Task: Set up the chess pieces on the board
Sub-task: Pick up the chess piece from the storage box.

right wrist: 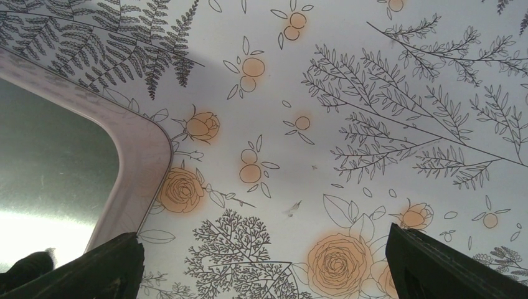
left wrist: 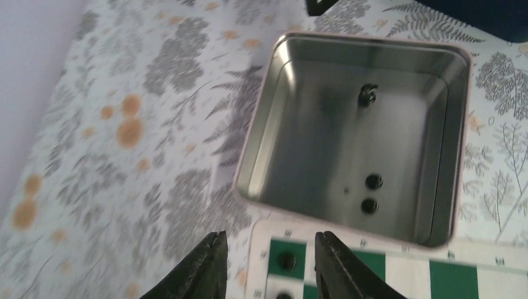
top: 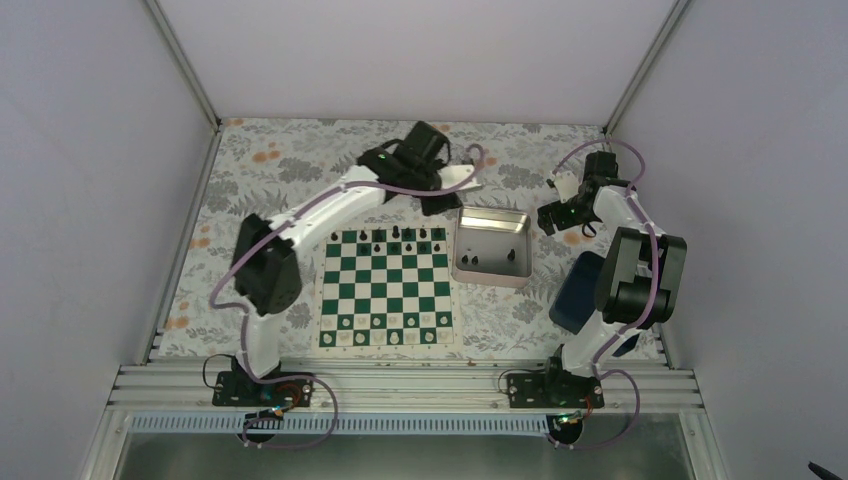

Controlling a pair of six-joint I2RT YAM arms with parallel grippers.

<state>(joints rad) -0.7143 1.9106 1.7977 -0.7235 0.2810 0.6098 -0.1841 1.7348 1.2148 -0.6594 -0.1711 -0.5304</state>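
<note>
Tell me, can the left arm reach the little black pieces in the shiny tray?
Probably yes. The left gripper hovers empty near the open-topped tray, and nothing covers the three pieces inside.

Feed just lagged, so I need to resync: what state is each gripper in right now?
Left gripper: open, holding nothing.
Right gripper: wide open, holding nothing.
</note>
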